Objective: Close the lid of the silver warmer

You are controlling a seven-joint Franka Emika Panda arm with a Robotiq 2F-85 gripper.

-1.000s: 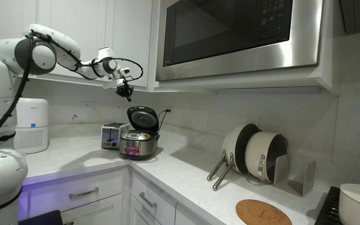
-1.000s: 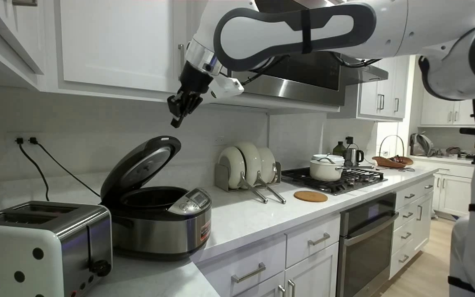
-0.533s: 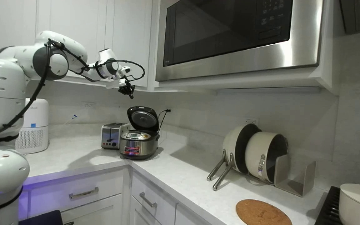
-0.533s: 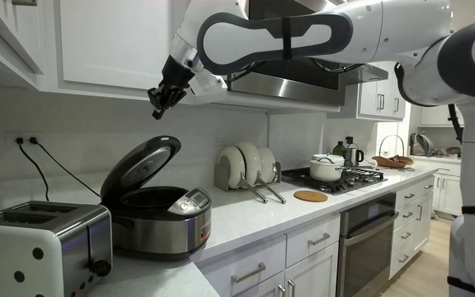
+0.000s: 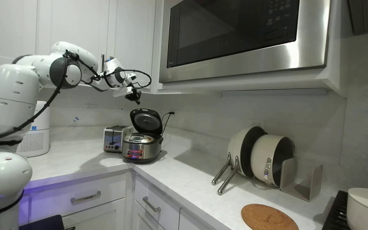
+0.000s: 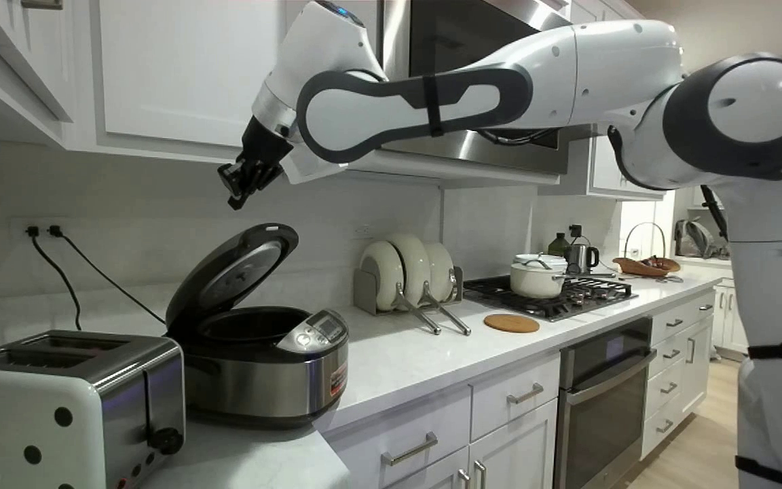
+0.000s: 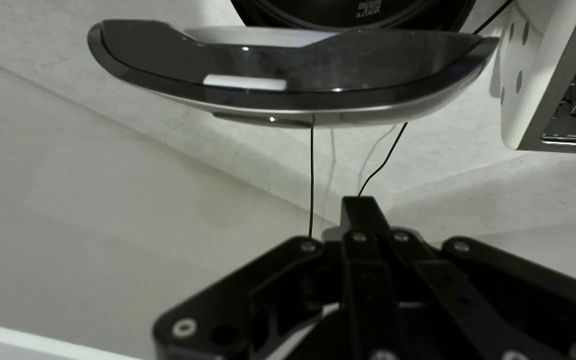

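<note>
The silver warmer is a rice cooker with a steel body and a dark rim, standing on the counter corner. Its dark lid stands raised and tilted back on its rear hinge. In the wrist view the lid is seen from above and behind, with part of the dark pot beyond it. My gripper is shut and empty, above the lid and apart from it. In the wrist view its fingertips are together, pointing at the wall behind the lid.
A toaster stands right beside the cooker. Power cords run from the wall outlet behind it. Upper cabinets and a microwave hang overhead. Pans in a rack stand further along the counter.
My gripper has moved forward over the lid, towards its back side, rising a little and then lowering slightly. The arm has extended with it. The lid and cooker have not moved.
</note>
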